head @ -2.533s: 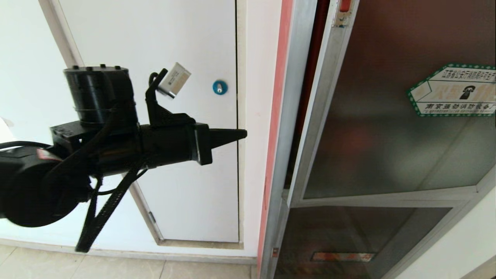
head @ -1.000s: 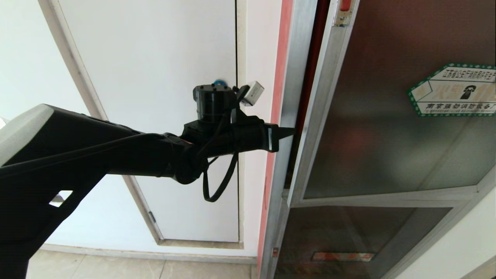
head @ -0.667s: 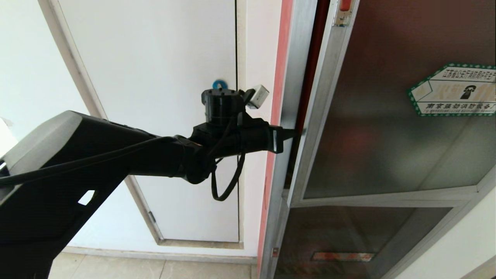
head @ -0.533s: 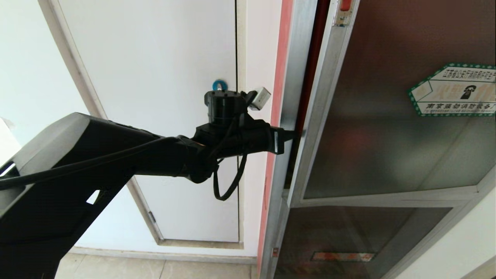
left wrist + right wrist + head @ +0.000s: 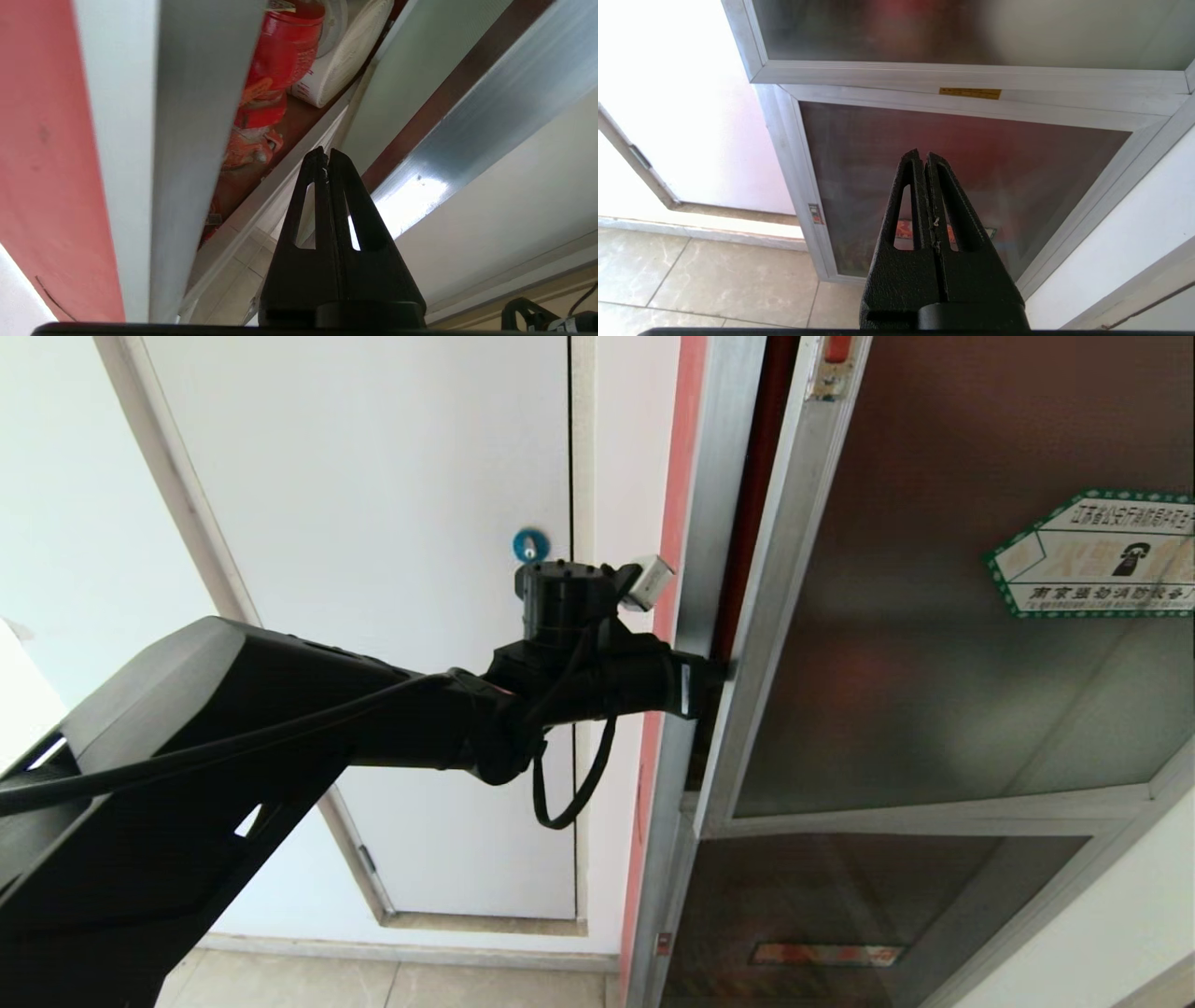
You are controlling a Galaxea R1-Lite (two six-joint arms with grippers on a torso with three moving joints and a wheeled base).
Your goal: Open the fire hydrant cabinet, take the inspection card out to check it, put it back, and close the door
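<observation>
Here, the robot's black left gripper (image 5: 714,670), its two fingers pressed together and holding nothing, pokes its tip into the narrow dark gap between the silver aluminium frame of the fire hydrant cabinet (image 5: 702,560) and the free edge of the aluminium-framed dark glass door (image 5: 934,616), which stands slightly ajar. The door's free edge runs vertically, touching or just beside the gripper tip on the side away from the arm, so a sweep outward and toward the robot's right would likely swing it open. A green-bordered hexagonal white sticker (image 5: 1092,555) sits on the glass, well apart from the gripper. From the left wrist view, a red valve (image 5: 275,70) and a rolled white hose (image 5: 345,51) show through the gap inside the cabinet. The inspection card is not visible. The right gripper (image 5: 924,161), also fully closed and empty, hangs low before the cabinet's lower glass panel (image 5: 962,172), farther from the door's edge than the left one.
</observation>
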